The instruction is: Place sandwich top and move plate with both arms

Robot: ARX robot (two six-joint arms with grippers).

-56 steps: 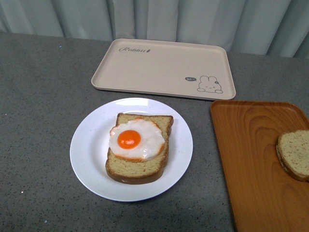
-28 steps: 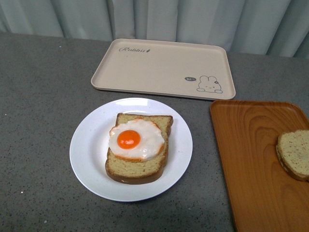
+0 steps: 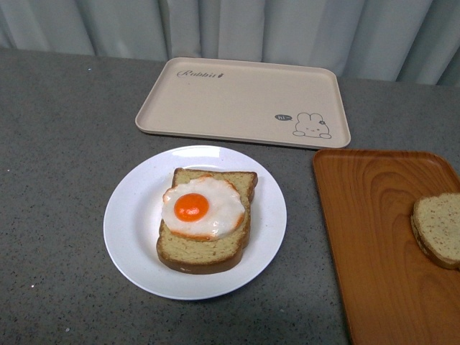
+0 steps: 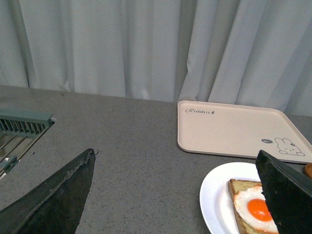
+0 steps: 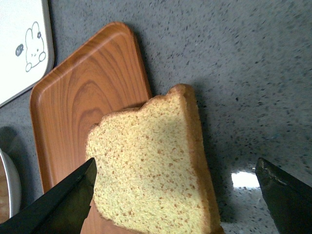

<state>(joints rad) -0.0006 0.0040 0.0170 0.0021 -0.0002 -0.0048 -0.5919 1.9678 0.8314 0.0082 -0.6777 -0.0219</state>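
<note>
The white plate (image 3: 133, 215) sits at the middle of the grey counter and carries a thick bread slice (image 3: 205, 251) with a fried egg (image 3: 203, 207) on it. The sandwich top (image 3: 438, 228) lies on the orange tray (image 3: 374, 237) at the right, partly cut off by the picture's edge. Neither arm shows in the front view. My right gripper (image 5: 175, 161) is open above the sandwich top (image 5: 146, 175), one jaw to each side, not touching it. My left gripper (image 4: 175, 153) is open and empty over bare counter beside the plate (image 4: 217, 195).
The beige rabbit-print tray (image 3: 244, 100) lies behind the plate, near a grey curtain. In the right wrist view the sandwich top reaches past the orange tray's (image 5: 83, 92) rim. A green dish rack (image 4: 24, 122) stands at the counter's far left.
</note>
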